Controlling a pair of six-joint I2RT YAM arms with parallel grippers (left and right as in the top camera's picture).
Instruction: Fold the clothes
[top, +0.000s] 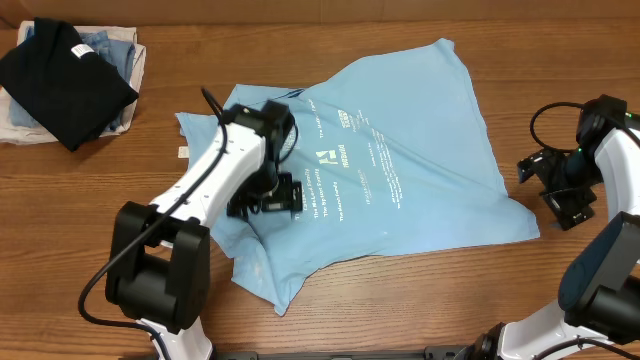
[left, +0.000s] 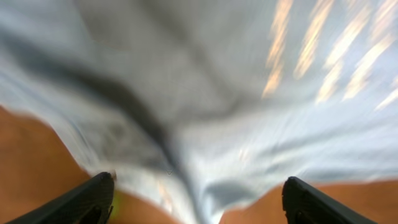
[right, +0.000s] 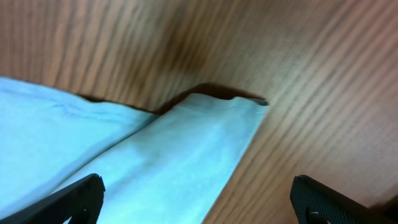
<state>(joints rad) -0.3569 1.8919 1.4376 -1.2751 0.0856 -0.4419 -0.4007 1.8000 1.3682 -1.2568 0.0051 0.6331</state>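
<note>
Plainly, the sky-blue t-shirt (top: 400, 150) lies askew and rumpled in the middle of the worktop (top: 400, 310), not yet folded. Both arms have their jaws released, grasping nothing. The left arm (top: 215, 165) holds its jaws over the shirt's creased left part. The right arm (top: 600, 160) has its jaws just off the shirt's right corner (right: 211, 137).

The main risk is on the left: closing mid-cloth there would likely pinch 2 or more layers and drag a bunch instead of an edge. On the right, the corner lies flat on the wood, so the jaws could skid over it and miss.

A black folded shirt (top: 65, 80) sits on a pile of blue and white garments (top: 118, 50) at the far left, well apart. The left arm itself hides part of the shirt from above.
</note>
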